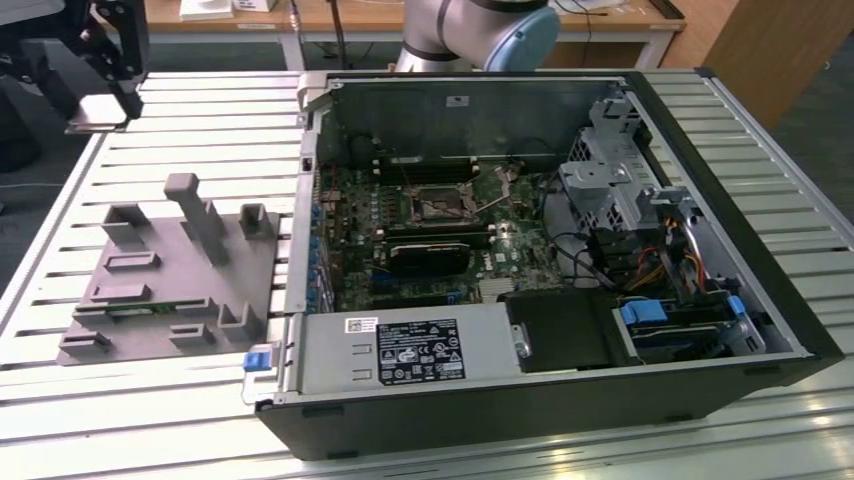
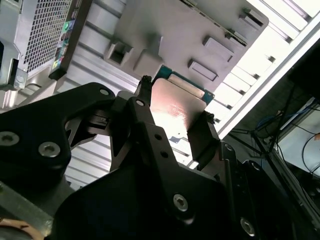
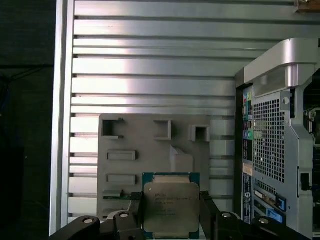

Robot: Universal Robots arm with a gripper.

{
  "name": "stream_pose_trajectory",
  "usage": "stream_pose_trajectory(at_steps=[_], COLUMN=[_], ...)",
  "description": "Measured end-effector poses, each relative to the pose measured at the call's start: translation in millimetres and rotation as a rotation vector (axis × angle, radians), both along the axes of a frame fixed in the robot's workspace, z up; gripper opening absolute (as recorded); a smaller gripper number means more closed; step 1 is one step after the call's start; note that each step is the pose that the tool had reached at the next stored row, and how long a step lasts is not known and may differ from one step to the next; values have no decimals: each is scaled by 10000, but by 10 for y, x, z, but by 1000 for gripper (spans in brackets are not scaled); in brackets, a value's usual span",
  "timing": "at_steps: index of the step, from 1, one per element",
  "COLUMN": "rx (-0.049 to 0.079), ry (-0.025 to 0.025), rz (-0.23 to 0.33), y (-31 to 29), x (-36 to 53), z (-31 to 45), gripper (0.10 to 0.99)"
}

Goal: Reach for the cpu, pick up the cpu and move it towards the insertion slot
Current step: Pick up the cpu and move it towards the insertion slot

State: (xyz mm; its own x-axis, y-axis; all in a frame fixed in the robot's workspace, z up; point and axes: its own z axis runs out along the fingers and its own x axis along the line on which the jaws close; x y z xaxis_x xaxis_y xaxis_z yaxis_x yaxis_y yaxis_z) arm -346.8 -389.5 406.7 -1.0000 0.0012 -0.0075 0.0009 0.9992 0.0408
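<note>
A ribbed silver metal counter [image 1: 187, 120] is filling most of the exterior view, its long slats catching bright glare from overhead light. Behind it, a wooden desk [image 1: 347, 20] with white legs is standing along the far side, with papers [image 1: 207, 8] lying on top. A wooden panel [image 1: 767, 45] is leaning in at the exterior view's right, over dark grey floor [image 1: 827, 130]. In the first wrist view, the slatted counter [image 3: 150, 65] is ending at a straight edge, and dark floor [image 3: 25, 125] is lying beyond it. In the second wrist view, tangled cables [image 2: 295, 120] are trailing over shadowy ground past the counter's edge.

Even daylight, glare on table slats [image 1: 441, 400] — sharp
</note>
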Motion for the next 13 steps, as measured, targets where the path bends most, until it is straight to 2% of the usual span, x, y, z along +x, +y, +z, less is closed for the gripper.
stream_pose_trajectory(at_steps=[13], rx=[-1], ry=[1], rz=[-1], y=[1], x=[354], z=[0], gripper=[537])
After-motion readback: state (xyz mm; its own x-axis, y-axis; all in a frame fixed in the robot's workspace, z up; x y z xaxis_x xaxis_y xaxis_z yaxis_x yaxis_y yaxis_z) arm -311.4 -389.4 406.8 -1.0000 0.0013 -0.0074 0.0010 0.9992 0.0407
